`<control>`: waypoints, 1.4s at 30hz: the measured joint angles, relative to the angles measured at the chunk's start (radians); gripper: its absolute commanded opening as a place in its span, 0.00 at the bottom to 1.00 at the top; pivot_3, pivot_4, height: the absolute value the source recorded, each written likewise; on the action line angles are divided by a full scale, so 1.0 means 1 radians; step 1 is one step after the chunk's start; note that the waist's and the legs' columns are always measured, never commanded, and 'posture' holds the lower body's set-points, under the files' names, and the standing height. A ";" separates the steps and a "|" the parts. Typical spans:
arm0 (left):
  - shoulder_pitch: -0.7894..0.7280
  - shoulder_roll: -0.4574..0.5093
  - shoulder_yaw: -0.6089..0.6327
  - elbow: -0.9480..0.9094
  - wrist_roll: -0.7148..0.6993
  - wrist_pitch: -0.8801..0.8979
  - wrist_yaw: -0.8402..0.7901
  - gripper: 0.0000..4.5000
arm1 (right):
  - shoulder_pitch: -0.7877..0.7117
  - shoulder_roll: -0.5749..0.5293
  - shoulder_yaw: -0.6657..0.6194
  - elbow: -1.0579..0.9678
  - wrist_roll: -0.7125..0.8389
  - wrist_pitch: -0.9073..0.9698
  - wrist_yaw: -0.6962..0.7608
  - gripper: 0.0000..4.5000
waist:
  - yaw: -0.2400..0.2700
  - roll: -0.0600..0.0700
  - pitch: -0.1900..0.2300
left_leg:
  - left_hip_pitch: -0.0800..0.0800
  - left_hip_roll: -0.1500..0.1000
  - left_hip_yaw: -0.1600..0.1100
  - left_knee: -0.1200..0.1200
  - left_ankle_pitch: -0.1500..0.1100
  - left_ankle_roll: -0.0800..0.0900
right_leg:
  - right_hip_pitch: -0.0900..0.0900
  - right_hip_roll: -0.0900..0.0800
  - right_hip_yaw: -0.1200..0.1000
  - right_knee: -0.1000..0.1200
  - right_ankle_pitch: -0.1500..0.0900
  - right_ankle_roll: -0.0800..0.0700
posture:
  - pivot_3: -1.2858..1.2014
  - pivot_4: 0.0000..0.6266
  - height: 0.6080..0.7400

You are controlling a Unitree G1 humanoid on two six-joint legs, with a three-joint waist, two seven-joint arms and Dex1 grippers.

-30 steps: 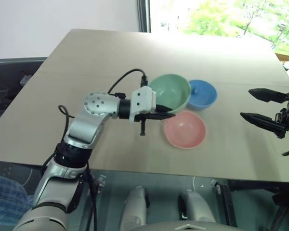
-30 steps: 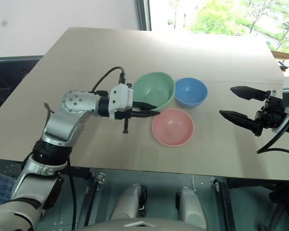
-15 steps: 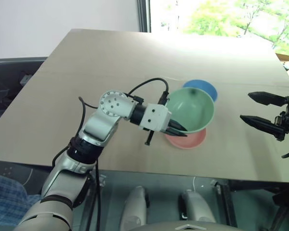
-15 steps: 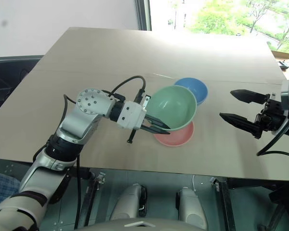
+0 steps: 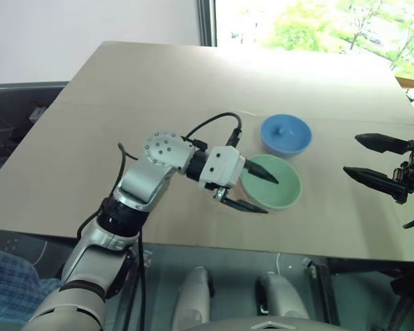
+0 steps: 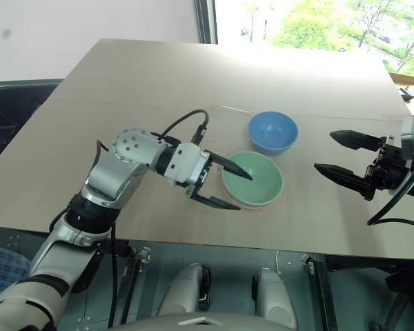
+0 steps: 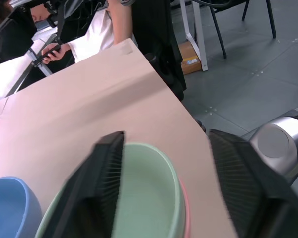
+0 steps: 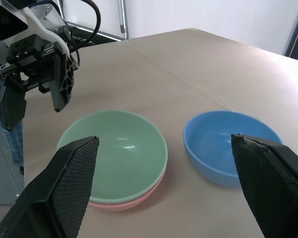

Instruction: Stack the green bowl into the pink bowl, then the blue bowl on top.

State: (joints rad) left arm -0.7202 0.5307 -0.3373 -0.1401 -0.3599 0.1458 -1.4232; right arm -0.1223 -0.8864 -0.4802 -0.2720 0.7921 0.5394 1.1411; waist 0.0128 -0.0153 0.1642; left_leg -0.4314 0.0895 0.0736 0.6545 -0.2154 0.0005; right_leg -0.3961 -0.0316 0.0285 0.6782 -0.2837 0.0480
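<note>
The green bowl (image 5: pixel 274 183) sits nested inside the pink bowl (image 8: pixel 135 200), of which only a thin rim peeks out underneath. My left gripper (image 5: pixel 270 196) is open, its fingers astride the stack's near-left rim: one finger above the green bowl's inside, the other outside the rim. The bowl rests free between them. Just behind the stack, the blue bowl (image 5: pixel 286 134) stands alone on the table. Off to the right, my right gripper (image 5: pixel 351 154) hovers open and empty, pointing toward the bowls.
The bowls lie close to the front edge of the tan table (image 5: pixel 159 83). In the left wrist view a seated person (image 7: pixel 97 34) and chair legs (image 7: pixel 208 29) show beyond the table's side.
My left gripper carried the green bowl from beside the blue bowl over to the pink one, set it inside, and opened. The right gripper has stayed put.
</note>
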 measured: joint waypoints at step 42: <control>0.312 0.046 0.600 -0.070 -0.361 0.364 0.472 0.99 | -0.698 0.191 0.733 0.767 -0.799 -0.621 0.034 1.00 | -0.027 0.001 0.000 | 0.001 0.001 0.001 0.000 0.002 -0.004 | -0.001 0.000 0.000 0.001 0.000 0.000 | 0.52 0.24 1.00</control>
State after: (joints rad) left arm -0.4085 0.5771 0.2627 -0.2104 -0.7211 0.5100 -0.9509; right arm -0.8202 -0.6950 0.2524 0.4947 -0.0072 -0.0818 1.1746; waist -0.0141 -0.0147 0.1647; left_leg -0.4309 0.0900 0.0746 0.6541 -0.2133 -0.0030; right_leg -0.3967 -0.0320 0.0284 0.6788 -0.2835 0.0477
